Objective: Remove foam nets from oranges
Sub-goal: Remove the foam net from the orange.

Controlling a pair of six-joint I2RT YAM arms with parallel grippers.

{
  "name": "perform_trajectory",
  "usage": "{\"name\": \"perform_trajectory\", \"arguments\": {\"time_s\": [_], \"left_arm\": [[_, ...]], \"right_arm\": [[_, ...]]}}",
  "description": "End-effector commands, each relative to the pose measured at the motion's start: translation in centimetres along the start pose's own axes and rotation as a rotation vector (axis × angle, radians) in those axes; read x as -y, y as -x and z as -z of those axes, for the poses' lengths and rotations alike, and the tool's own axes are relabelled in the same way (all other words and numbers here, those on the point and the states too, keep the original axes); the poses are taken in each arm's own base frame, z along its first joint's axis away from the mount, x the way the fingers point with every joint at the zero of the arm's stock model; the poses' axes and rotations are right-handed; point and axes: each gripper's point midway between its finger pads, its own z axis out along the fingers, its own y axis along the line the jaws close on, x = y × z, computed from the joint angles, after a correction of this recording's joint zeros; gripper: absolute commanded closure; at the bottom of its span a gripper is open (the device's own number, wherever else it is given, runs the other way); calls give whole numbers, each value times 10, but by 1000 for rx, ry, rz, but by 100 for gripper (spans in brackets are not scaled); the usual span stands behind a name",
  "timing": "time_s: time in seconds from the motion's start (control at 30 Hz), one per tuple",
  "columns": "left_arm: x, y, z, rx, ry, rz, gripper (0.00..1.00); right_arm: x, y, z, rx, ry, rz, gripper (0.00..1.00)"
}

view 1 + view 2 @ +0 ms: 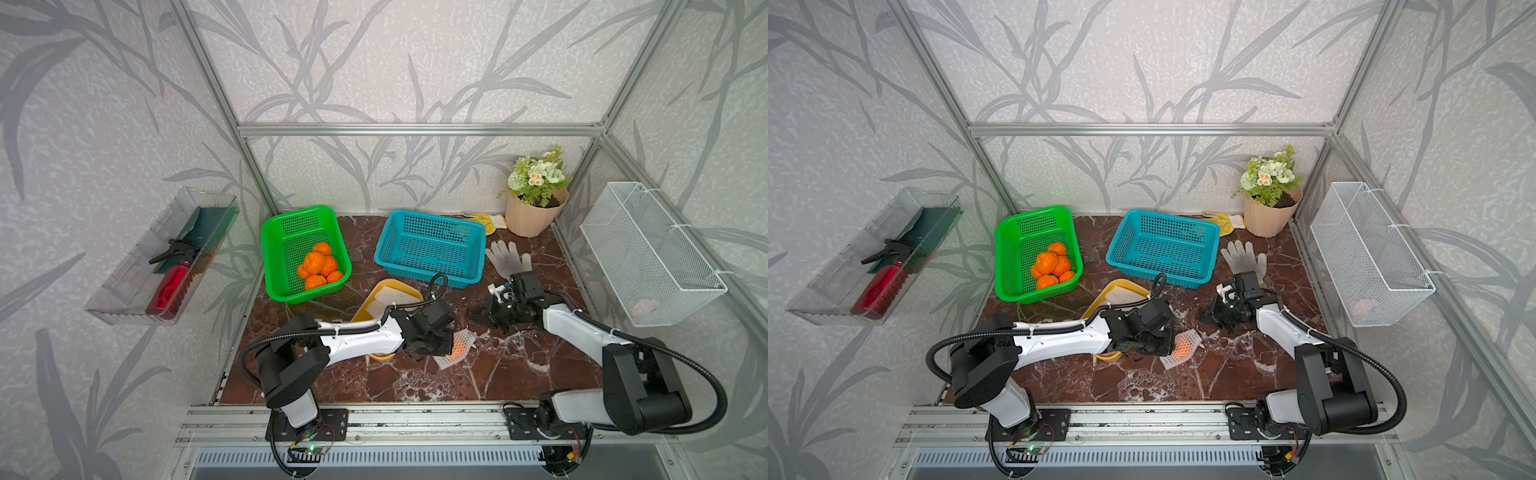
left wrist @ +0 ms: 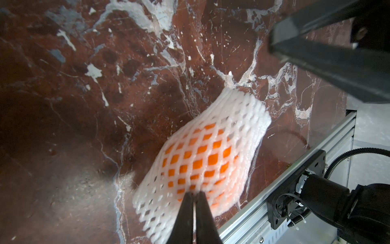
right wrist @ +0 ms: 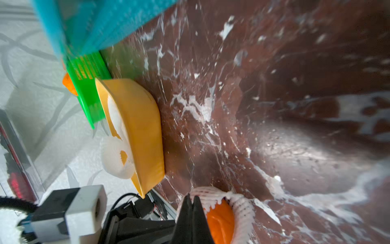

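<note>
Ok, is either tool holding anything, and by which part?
Left tool pinches the net near one end, orange inside. Right tool is shut, seemingly on nothing.

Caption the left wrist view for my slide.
Left gripper, shut, pinches the edge of the white foam net sleeving an orange, red-brown marble tabletop behind.

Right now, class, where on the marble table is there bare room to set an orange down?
Bare: the front strip of the marble table, in front of the foam net; and the gap between green basket and blue basket. Crowded: around the yellow tray, and back right by the white glove and flowerpot.
</note>
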Motion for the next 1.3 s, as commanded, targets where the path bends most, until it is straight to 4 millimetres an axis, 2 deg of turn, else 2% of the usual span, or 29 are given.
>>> {"name": "perform_trajectory", "arguments": {"time_s": [0.0,0.07,0.23,0.37,0.47,0.6,0.8,0.9,0.97,1.03,1.27], "left_arm": [[-43,-32,-14,-78,134,3,93],[-44,-33,-12,-76,129,2,93],[-49,-40,-11,-94,129,8,93],[-54,-45,-11,-111,141,7,93],[-53,-46,-13,-112,130,6,93],[-49,-49,-17,-119,119,0,93],[-46,-49,-22,-119,117,-15,93],[-47,-48,-26,-118,125,-23,93],[-48,-47,-28,-119,133,-31,93],[-47,-46,-30,-119,131,-36,93],[-44,-45,-37,-122,119,-43,94]], "right_arm": [[2,-20,-6,-79,-15,13,98],[7,-24,-5,-71,-26,-3,98],[6,-30,-1,-80,-21,0,97],[-3,-41,-1,-131,13,21,97],[-14,-55,-1,-192,32,62,96],[-17,-72,-3,-258,4,114,96],[-15,-77,8,-265,-68,149,95],[-8,-84,6,-309,-75,139,78],[-5,-84,3,-311,-80,134,60],[-3,-84,2,-313,-84,129,52],[12,-93,-4,-350,-134,129,46]]}}
